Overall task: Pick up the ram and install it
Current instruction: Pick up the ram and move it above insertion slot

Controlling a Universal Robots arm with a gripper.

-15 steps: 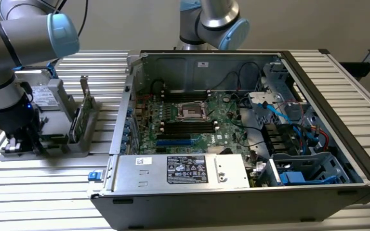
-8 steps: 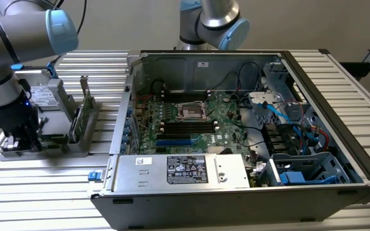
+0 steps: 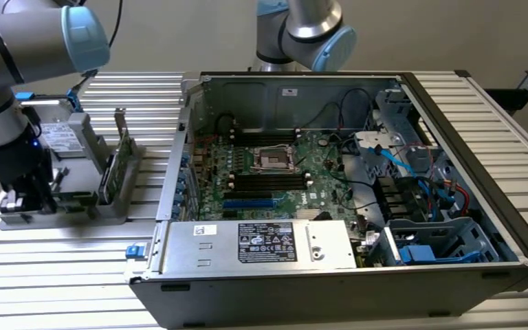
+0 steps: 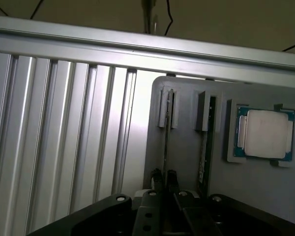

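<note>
**A:** What's the surface?

**B:** A ribbed metal worktop. The gripper has its fingers slightly parted and holds the ram. They straddle the ram, which stands on edge in a grey holder.

**A:** What else is stored?

**B:** A second board on edge, then a processor chip in a square recess. On the exterior view's right, an open computer case holds a motherboard.

The arm is standing at the exterior view's left, and its gripper is hanging low at the end of the grey holder farthest from the case. An upright card is standing in the holder, near the gripper. The open computer case is lying on the ribbed table, just beside the holder, and is exposing the motherboard. The labelled power supply is sitting along the case's near edge.
</note>
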